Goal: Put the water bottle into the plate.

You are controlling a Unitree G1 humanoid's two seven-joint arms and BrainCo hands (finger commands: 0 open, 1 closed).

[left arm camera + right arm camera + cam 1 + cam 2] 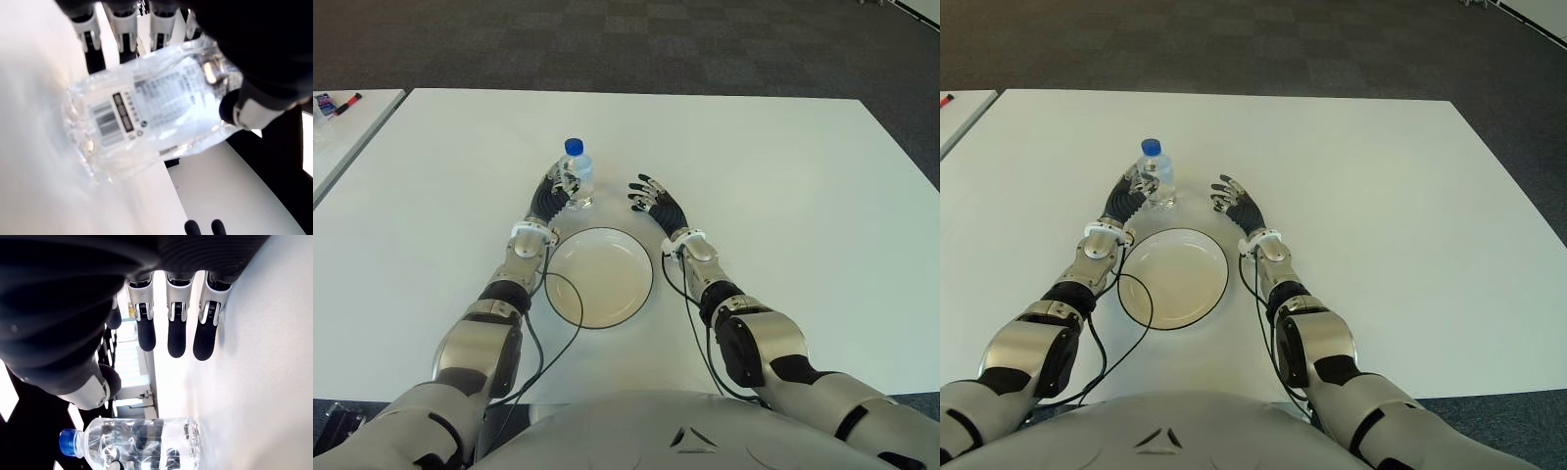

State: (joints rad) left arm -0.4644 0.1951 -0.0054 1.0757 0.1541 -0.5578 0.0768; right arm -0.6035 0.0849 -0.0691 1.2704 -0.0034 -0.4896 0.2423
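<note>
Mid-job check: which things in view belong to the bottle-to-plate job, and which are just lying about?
Job:
- water bottle, upright on the table, just beyond the plate
- plate, holding nothing
- left hand, fingers wrapped around the bottle
- right hand, open, beside the bottle on its right

Lying about:
- markers on the neighbouring table at far left

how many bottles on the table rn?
1. The clear plastic water bottle with a blue cap stands upright on the white table, just beyond the round white plate, with the left hand wrapped around it. Right hand holds nothing. None seem hidden.
</note>
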